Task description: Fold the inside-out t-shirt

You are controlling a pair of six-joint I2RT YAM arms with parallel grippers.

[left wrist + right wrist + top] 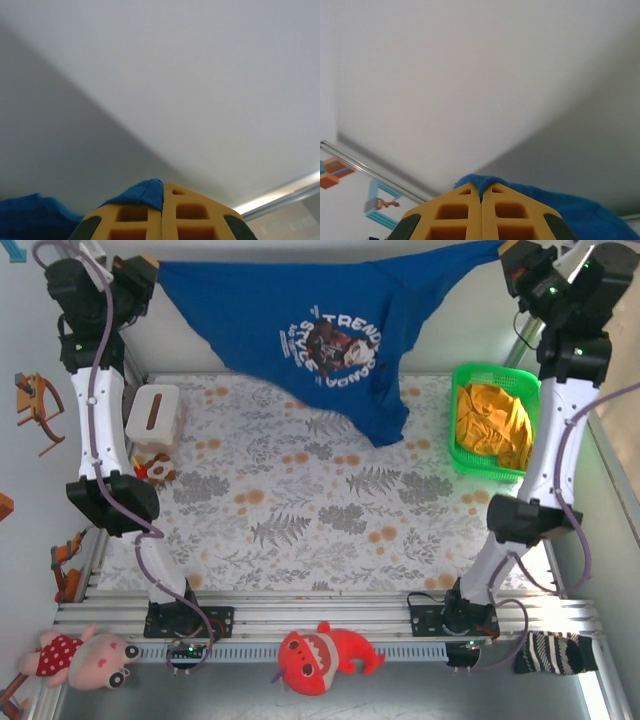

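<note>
The royal-blue t-shirt (pixel 310 330) hangs stretched in the air above the far side of the table, its white lettering and dark print facing the top camera. My left gripper (pixel 148 264) is shut on its upper left corner, and my right gripper (pixel 508 248) is shut on its upper right corner. In the left wrist view blue cloth (pixel 142 192) sticks out between the closed yellow fingers (pixel 187 212). The right wrist view has the same: blue cloth (pixel 540 200) pinched by closed yellow fingers (pixel 457 212). The shirt's lower tip dangles near the table's far middle.
A green basket (pixel 480 460) holding an orange-yellow garment (pixel 492 420) stands at the far right. A white tissue box (pixel 153 415) and a small toy (pixel 155 470) sit at the left. The floral tabletop (pixel 320 530) lies below the shirt. Plush toys lie along the near rail.
</note>
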